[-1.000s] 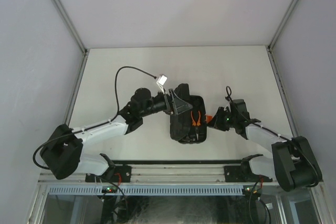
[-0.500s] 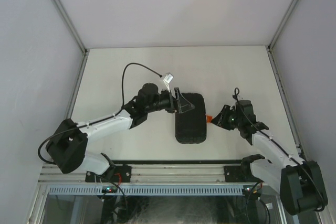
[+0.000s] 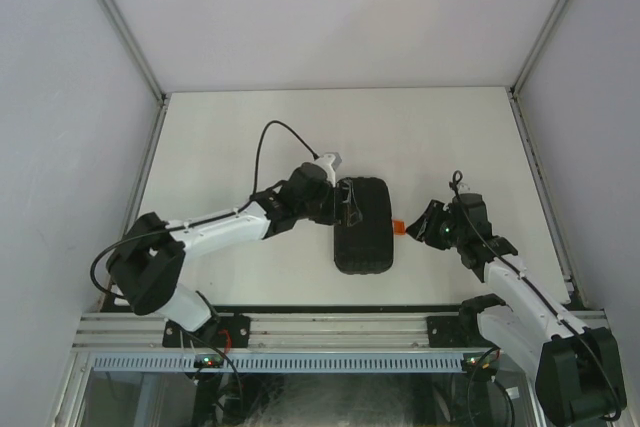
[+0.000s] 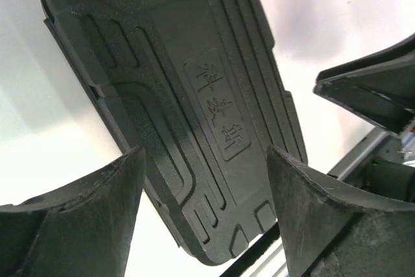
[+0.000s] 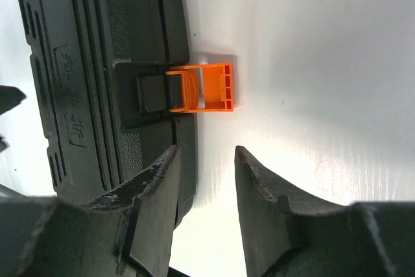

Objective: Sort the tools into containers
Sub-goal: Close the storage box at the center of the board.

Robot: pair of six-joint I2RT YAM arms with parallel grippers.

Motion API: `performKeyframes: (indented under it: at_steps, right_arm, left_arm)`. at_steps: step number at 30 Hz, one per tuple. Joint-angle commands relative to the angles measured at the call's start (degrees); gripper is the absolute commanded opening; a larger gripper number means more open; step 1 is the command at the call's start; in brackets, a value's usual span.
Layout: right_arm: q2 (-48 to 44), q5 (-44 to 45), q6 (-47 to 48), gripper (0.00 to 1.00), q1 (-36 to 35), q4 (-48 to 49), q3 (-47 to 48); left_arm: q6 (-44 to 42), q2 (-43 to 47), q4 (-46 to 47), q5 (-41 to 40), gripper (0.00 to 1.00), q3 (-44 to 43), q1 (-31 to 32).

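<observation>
Left fingers (image 4: 71, 218) and right fingers (image 5: 152, 199) gape empty; tool case (image 3: 362, 225) newly shut.
It lies mid-frame on the worktop (image 3: 450, 137), open a second ago; its orange latch (image 5: 198, 87) juts right, seemingly unfastened, so fastening likely remains.

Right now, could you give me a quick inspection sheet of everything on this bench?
Surface: white table under the case.
Job's things: black tool case lies closed; its orange latch sticks out sideways, looks unfastened; no tools in view.
Clutter: nothing seen.
Claws: left claw open above the case lid, holding nothing; right claw open, just short of the latch.
Cables: black cable loops over the left arm.
Surroundings: white walls, metal rail at the near edge.
</observation>
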State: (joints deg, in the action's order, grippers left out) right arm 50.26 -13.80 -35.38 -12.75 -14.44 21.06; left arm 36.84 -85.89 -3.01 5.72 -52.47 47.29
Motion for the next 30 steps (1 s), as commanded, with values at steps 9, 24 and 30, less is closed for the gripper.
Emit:
performKeyframes:
  at_steps: [9,24,30]
  right_arm:
    - [-1.31,-1.02,0.34,0.39,0.27,1.59,-0.02]
    - [-0.82,-0.86,-0.62,0.40,0.27,3.35,-1.36]
    - [-0.70,-0.85,-5.91,0.52,0.35,8.73,-4.56]
  left_arm:
    - [-0.60,-9.47,-3.05,-4.51,0.81,-7.25,2.28]
    - [-1.51,-13.75,-13.61,-11.64,0.76,-6.44,3.60]
    - [-1.29,-13.91,-13.25,-12.98,0.73,-1.48,3.61]
